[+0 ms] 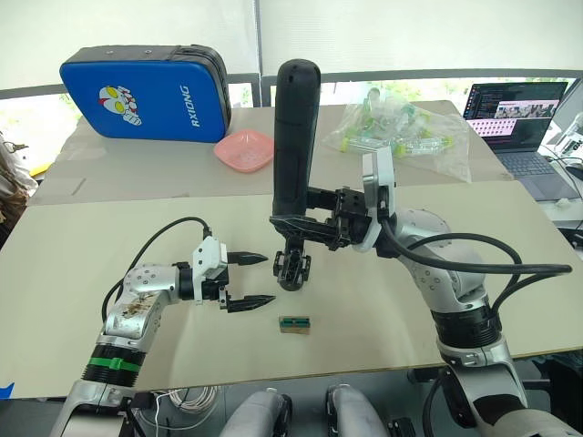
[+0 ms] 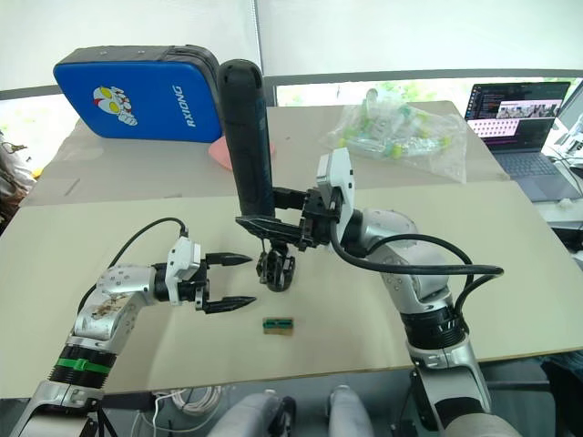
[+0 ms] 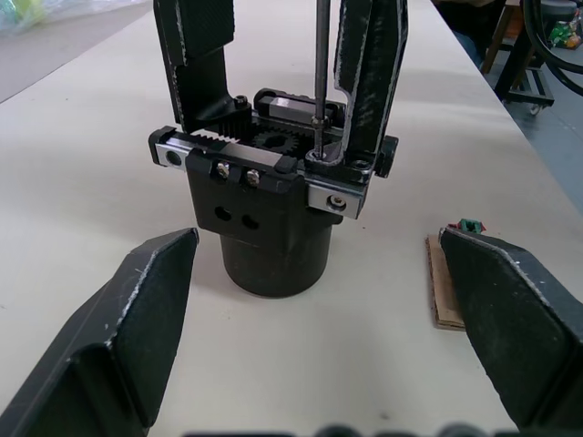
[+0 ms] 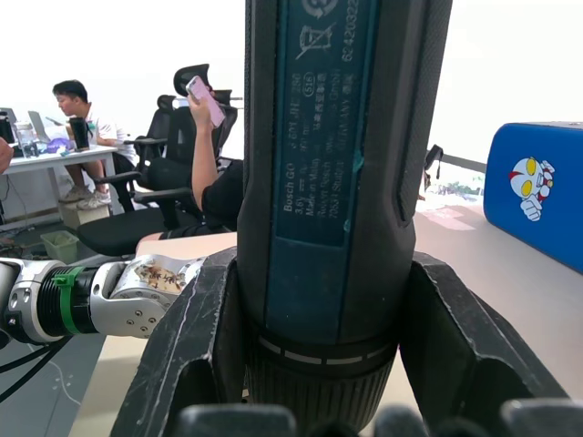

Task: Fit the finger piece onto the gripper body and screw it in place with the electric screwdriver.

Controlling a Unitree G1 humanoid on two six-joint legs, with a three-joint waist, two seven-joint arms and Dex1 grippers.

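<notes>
Right end effector (image 1: 290, 221) clamped around the lower barrel of the electric screwdriver (image 1: 295, 137), held upright, long axis near vertical, rounded end up and thin bit pointing straight down. Bit tip seen in the left wrist view seated on a screw at the top of the gripper body (image 3: 273, 214), just beside the base of the finger piece (image 3: 369, 77), already stood upright in its slot on the body's rail next to the other black finger. Gripper body stood on its round base on the desk (image 1: 383, 309), directly under the screwdriver, between the two arms. Left end effector (image 1: 248, 279) spread wide, holding nothing, level with the body and just to its left, fingers pointing at it, near but apart. Small green-and-tan block (image 1: 294, 324) lying flat on the desk just in front of the body. Judged as the screwing step in hand, fitting apparently done. Coming move hinged on the vertical line: bit straight above the screw, so pressure along the tool's own axis, downward. Left arm the nearer one for steadying the body, which otherwise looked free to twist or tip under torque.
</notes>
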